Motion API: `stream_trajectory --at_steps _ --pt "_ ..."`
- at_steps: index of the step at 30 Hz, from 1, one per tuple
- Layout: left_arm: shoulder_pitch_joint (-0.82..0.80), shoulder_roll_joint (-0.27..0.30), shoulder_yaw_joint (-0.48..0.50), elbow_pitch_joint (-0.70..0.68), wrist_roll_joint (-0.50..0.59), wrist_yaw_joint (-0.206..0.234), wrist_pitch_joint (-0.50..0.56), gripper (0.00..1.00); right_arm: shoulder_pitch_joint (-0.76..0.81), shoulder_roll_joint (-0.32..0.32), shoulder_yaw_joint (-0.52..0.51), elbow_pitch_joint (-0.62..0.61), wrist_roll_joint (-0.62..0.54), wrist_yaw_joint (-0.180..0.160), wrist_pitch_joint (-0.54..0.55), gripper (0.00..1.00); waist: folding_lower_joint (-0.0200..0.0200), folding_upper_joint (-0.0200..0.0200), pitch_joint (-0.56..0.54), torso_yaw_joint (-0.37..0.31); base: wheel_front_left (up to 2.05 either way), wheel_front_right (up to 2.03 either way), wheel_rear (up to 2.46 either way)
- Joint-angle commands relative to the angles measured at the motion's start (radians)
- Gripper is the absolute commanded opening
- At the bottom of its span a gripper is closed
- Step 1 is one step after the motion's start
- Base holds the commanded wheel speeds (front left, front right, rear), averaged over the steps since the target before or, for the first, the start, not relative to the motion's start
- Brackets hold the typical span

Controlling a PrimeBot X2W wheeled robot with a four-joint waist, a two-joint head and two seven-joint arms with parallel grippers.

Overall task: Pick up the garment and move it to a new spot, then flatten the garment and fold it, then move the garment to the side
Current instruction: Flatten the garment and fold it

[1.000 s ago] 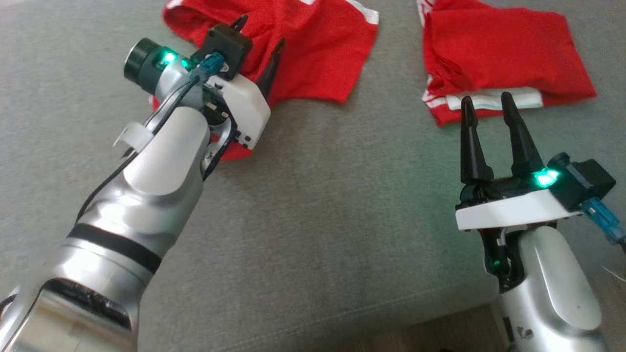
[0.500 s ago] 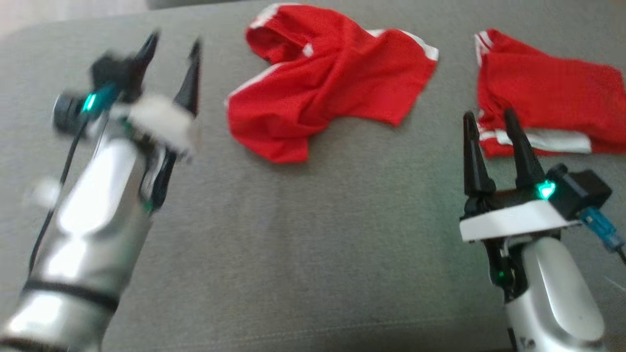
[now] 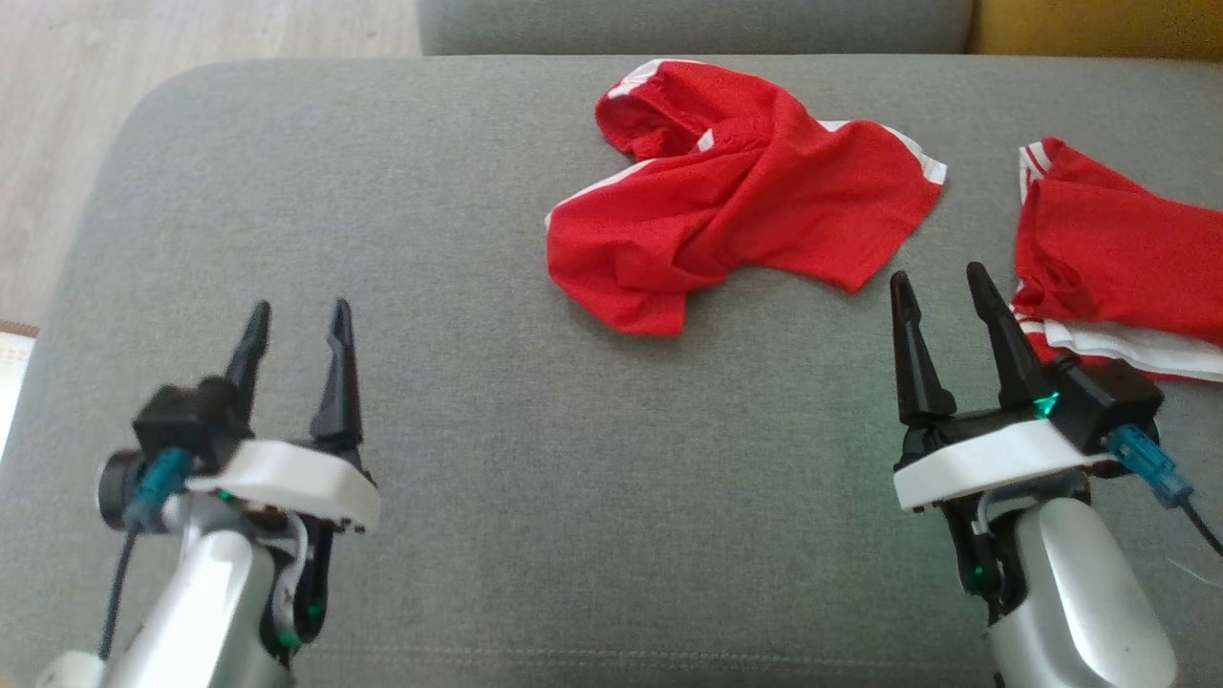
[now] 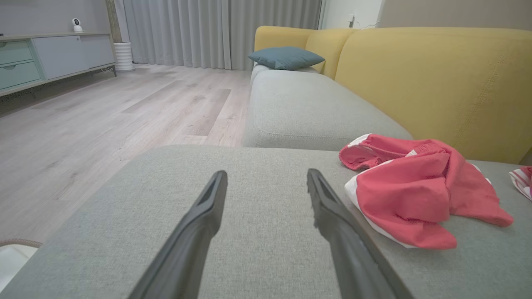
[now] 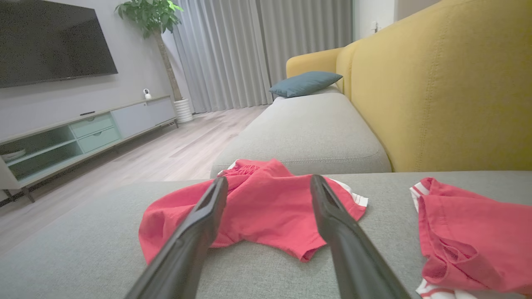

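Grey seat cushion [image 3: 573, 478] carries everything. Over its near left part my left hand [image 3: 298, 311] hovers, fingers spread wide, holding nothing. Toward the cushion's far edge, right of centre, the red garment [image 3: 736, 220] lies crumpled, neither flattened nor folded. Over the near right part my right hand [image 3: 937, 275] is equally wide and empty. At the cushion's right edge a second red garment [image 3: 1108, 258] lies roughly folded. I judge the crumpled one has flattening, folding and setting aside all ahead.

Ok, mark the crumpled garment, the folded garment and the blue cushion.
crumpled garment [image 3: 736, 220], head view, cloth middle
folded garment [image 3: 1118, 258], head view, red panel
blue cushion [image 4: 286, 57], left wrist view, top face
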Motion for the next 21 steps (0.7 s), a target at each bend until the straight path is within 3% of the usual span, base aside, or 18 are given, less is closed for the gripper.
stream_trajectory --at_steps 1,5,11,21 --pt "-0.034 0.013 0.044 -0.044 0.023 0.0 -0.012 1.0 -0.002 -0.002 0.027 -0.03 -0.013 0.003 0.01 1.0 0.0 -0.0001 -0.003 0.011 0.0 0.0 0.0" --pt "-0.034 -0.006 0.047 -0.046 0.04 -0.018 -0.012 1.0 -0.006 -0.002 0.041 -0.03 -0.026 0.003 0.038 1.0 0.0 -0.0001 0.003 0.033 0.0 0.0 0.0" --pt "-0.038 -0.03 0.059 -0.027 0.059 -0.041 -0.012 1.0 -0.025 -0.002 0.156 0.007 -0.06 0.003 0.129 1.0 0.0 -0.0001 0.03 0.074 0.0 0.0 0.0" --pt "-0.055 -0.076 0.069 0.011 0.075 -0.083 -0.012 1.0 -0.13 -0.002 0.235 0.166 -0.127 0.003 0.203 1.0 0.0 -0.0001 0.097 0.162 0.0 0.0 0.0"
